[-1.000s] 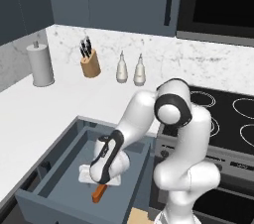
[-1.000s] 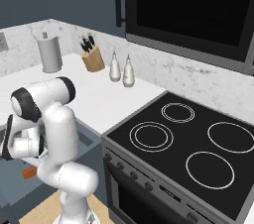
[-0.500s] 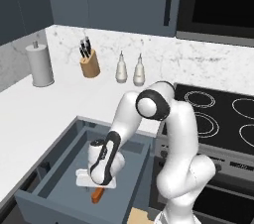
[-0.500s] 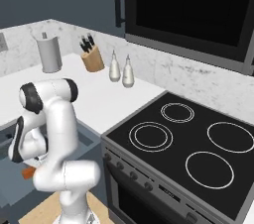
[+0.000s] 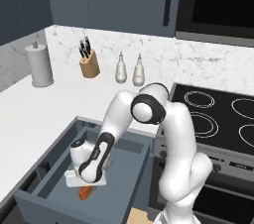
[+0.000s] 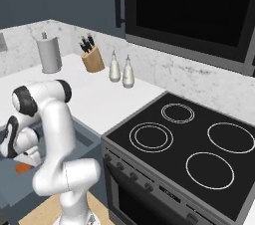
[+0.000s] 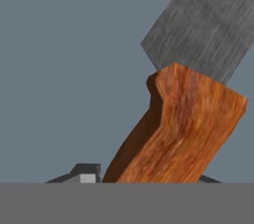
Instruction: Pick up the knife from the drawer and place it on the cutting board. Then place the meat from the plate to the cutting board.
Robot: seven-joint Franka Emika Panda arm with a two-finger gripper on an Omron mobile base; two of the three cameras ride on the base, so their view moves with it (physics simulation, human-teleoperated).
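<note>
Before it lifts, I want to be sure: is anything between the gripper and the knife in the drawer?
Nothing visible: the gripper is down in the drawer right at the knife, its fingertips flanking the orange handle.

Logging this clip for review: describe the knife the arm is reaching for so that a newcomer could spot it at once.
Start at the open slate-blue drawer below the white counter, left of the stove. Inside it, under the gripper, lies the knife. Its bright orange handle distinguishes it from the black-handled knives in the tan knife block by the wall.
</note>
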